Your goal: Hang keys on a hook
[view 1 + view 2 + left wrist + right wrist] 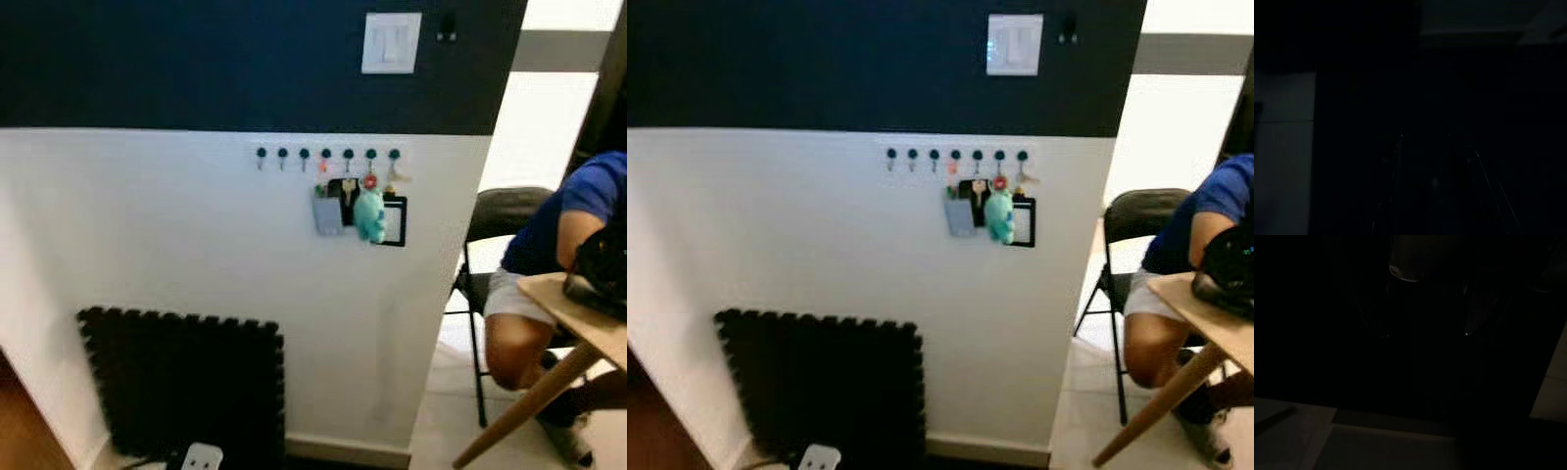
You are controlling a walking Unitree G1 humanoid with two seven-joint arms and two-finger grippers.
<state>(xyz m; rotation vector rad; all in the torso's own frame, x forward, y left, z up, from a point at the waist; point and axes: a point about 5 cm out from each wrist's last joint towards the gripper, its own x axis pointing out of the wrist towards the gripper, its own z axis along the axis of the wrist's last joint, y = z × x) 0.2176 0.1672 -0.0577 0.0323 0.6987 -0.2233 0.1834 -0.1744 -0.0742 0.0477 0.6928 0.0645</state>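
Centre of the frame, a row of dark hooks (326, 154) runs along the wall where navy paint meets white. Other things (323, 166) hang there already, bunched together: a grey card holder (327, 212), a teal plush charm (369, 216) and a black-framed tag (396, 221). Upper centre, a white light switch (391, 43). Lower left, a black foam mat (186, 385) leans on the wall. Right edge, a seated person (549, 264) by a wooden table (578, 318). Both wrist views are near black; whether either gripper's jaws are spread or closed, I cannot tell.
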